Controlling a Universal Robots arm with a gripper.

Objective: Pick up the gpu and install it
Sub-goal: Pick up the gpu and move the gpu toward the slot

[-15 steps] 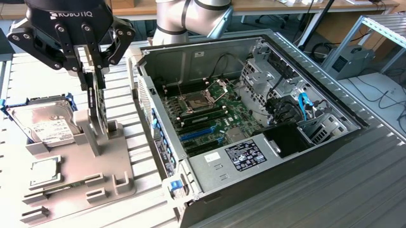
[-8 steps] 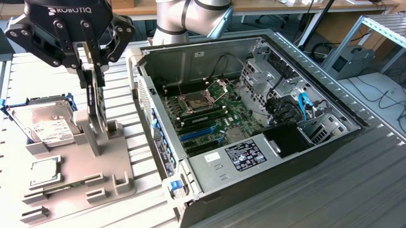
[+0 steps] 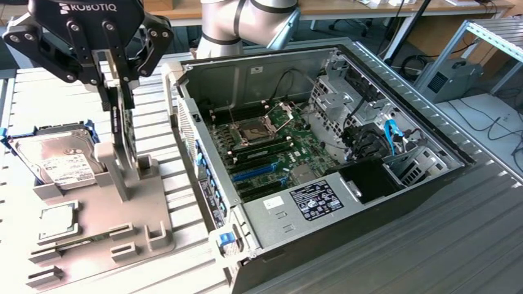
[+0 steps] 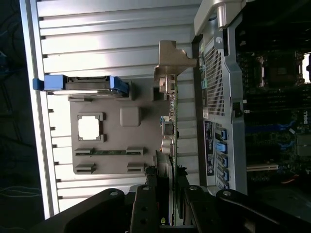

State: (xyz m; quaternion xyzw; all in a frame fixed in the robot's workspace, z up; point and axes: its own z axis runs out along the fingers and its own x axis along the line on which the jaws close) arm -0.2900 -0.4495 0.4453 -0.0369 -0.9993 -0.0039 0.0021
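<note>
The gpu point(image 3: 122, 144) is a thin dark card standing on edge, its lower part down between the upright posts of the grey holder point(image 3: 151, 236). My gripper point(image 3: 117, 103) hangs straight above it, fingers pressed on both faces of the card's upper edge. In the wrist view the gpu point(image 4: 173, 121) shows edge-on, with its silvery bracket point(image 4: 171, 58) at the far end. My gripper point(image 4: 171, 170) clamps the card from both sides there. The open computer case point(image 3: 245, 220) stands close by, on the exterior view's right of the holder.
A hard drive point(image 3: 57, 162) in a blue caddy and a square CPU chip point(image 3: 57, 220) sit on the same holder point(image 4: 121, 145). Inside the case lie the motherboard with blue slots point(image 3: 257, 174), cables and a drive cage. The case wall point(image 4: 218, 97) runs close beside the card.
</note>
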